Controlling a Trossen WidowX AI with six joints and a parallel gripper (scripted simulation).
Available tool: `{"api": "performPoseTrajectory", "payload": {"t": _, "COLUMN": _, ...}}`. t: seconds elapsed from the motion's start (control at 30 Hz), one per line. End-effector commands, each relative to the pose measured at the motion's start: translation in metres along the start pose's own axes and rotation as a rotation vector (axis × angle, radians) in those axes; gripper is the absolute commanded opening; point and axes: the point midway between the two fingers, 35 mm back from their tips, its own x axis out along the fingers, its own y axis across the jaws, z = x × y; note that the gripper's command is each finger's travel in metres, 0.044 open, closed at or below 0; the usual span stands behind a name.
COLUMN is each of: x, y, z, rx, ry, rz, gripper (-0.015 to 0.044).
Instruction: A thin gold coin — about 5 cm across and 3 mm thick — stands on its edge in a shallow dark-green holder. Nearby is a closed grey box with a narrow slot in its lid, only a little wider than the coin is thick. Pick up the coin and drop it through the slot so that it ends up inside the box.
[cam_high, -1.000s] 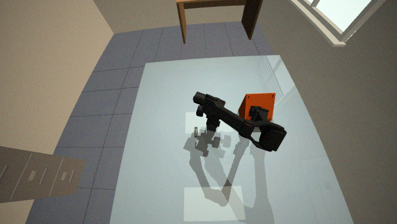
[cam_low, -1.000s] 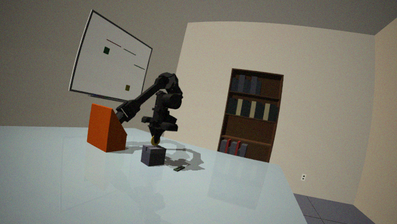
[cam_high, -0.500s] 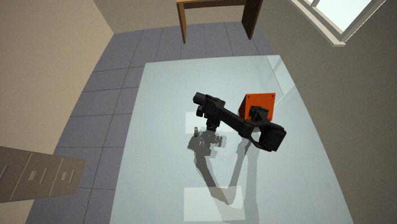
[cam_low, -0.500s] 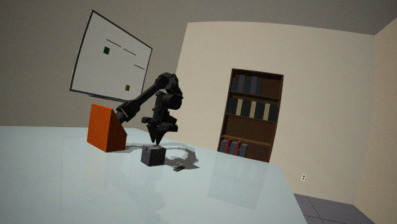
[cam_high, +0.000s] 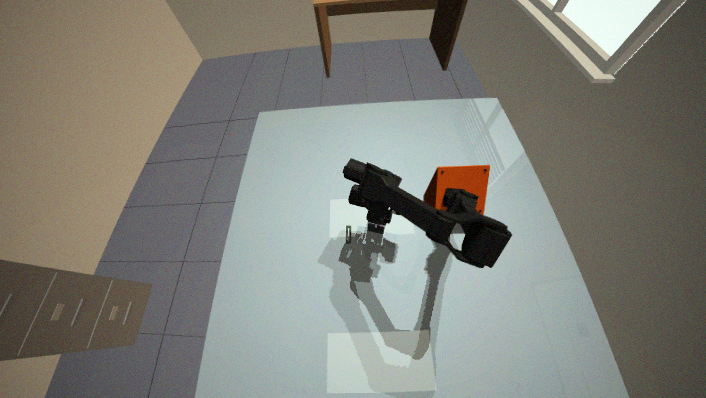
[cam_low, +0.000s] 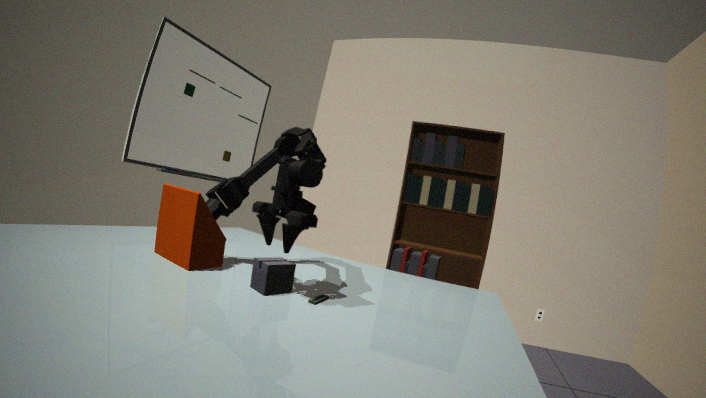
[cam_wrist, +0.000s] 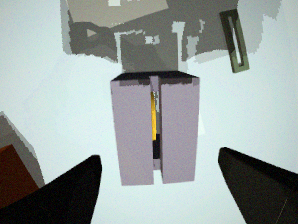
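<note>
Claw spread wide, nothing between 2 fingers; hangs straight above box, well apart from lid. Coin edge-on in slot of box, yellow strip visible inside gap; cannot tell if fully through or stuck near top. Holder bare, near box on far side from claw in wrist view. Wedge behind box. Step judged: release. Next move likely: lift claw straight up, check slot shows no coin.
</note>
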Motion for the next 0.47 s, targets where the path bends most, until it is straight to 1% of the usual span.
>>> {"api": "performPoseTrajectory", "payload": {"t": 0.0, "x": -0.022, "y": 0.001, "z": 0.000, "rx": -0.003, "ry": 0.003, "rz": -0.002, "gripper": 0.0440}}
{"api": "performPoseTrajectory", "payload": {"t": 0.07, "x": -0.039, "y": 0.003, "z": 0.000, "rx": -0.001, "ry": -0.001, "rz": 0.000, "gripper": 0.0440}}
{"api": "performPoseTrajectory", "payload": {"t": 0.1, "x": -0.041, "y": 0.003, "z": 0.000, "rx": -0.001, "ry": -0.002, "rz": 0.000, "gripper": 0.0440}}
{"api": "performPoseTrajectory", "payload": {"t": 0.43, "x": -0.041, "y": 0.003, "z": 0.000, "rx": -0.001, "ry": -0.002, "rz": 0.000, "gripper": 0.0440}}
